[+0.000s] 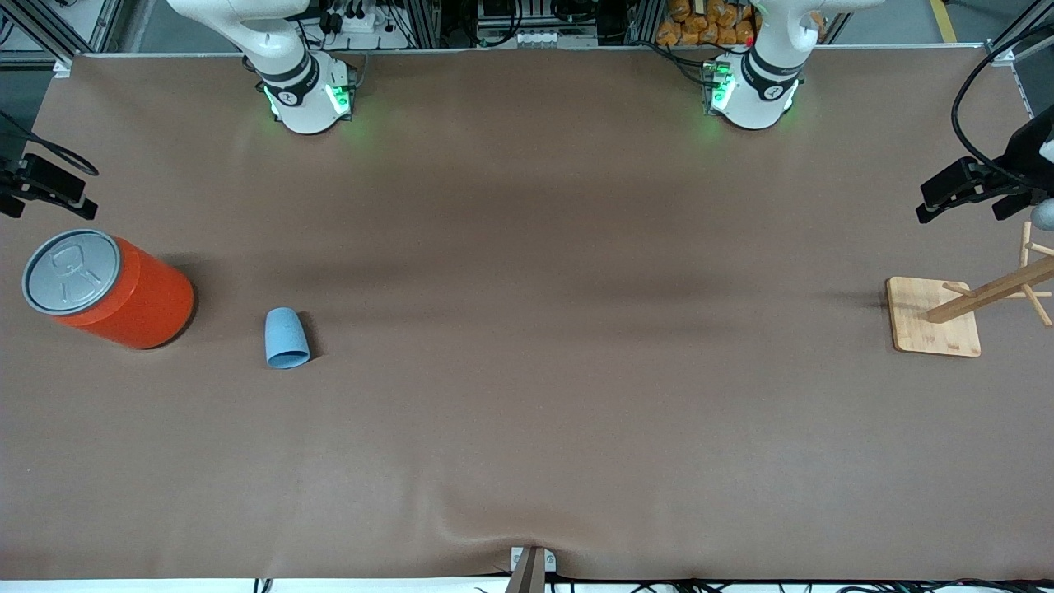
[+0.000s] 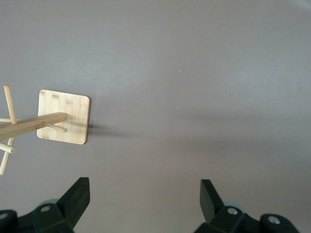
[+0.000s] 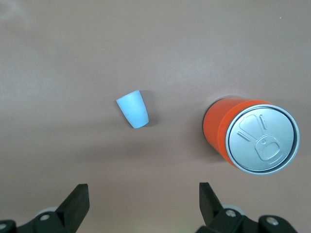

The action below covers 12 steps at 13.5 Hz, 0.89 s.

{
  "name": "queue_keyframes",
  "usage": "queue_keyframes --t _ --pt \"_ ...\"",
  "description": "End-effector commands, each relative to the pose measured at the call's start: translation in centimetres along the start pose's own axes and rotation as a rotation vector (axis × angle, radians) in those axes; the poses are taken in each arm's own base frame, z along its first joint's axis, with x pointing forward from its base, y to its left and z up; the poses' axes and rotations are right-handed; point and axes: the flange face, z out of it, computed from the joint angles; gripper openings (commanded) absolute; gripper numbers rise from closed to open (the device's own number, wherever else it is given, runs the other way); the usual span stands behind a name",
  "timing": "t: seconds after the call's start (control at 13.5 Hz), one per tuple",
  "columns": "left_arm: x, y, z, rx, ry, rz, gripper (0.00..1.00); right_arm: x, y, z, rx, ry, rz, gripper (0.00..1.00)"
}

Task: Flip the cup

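— What do we have closest to the front camera?

— The cup [image 1: 287, 338], small and light blue. We see it lying on its side on the brown table [image 1: 527, 428], toward the right arm's end, with nothing touching it. It also shows in the right wrist view [image 3: 133, 109].

— And beside it?

— The orange can [image 1: 111, 288] with its grey pull-tab lid stands upright, near the cup but apart from it, closer still to the right arm's end and slightly farther from the front camera. At the left arm's end we find a wooden rack [image 1: 935, 317], a square base with a pegged post.

— Where are the claws?

— We see the right gripper [image 3: 143, 204] high over the table above the cup and can, its fingers spread wide and holding nothing. The left gripper [image 2: 145, 201] hangs over bare table near the wooden rack, likewise released and empty. Both arms wait.

— Farthest off?

— The two arm bases, along the table's edge.
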Motion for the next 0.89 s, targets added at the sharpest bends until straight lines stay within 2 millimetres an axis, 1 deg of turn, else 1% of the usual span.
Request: queue_keyframes --t 0.0,0.15,0.37,0.59,0.67,0.82 --pt "-0.1 -0.3 -0.4 -0.011 -0.004 -0.009 1.00 -0.4 0.0 -0.3 -0.012 -0.007 0.017 1.00" --pt "-0.1 -0.2 -0.4 -0.009 -0.004 -0.012 1.00 -0.1 -0.3 0.1 -0.013 -0.015 0.011 1.00" --pt "0.0 -0.2 -0.1 -0.009 -0.010 -0.008 1.00 0.0 -0.6 0.2 -0.010 -0.012 0.005 1.00" --pt "-0.1 0.0 -0.3 0.000 -0.005 -0.003 1.00 0.1 -0.8 0.2 -0.007 -0.006 0.002 1.00" --pt "-0.1 -0.1 -0.3 0.004 -0.005 -0.005 1.00 0.1 -1.2 0.3 -0.007 -0.008 -0.004 1.00" --pt "-0.1 0.1 -0.4 0.006 -0.003 -0.002 1.00 0.2 -1.0 0.4 -0.007 -0.011 -0.001 1.00"
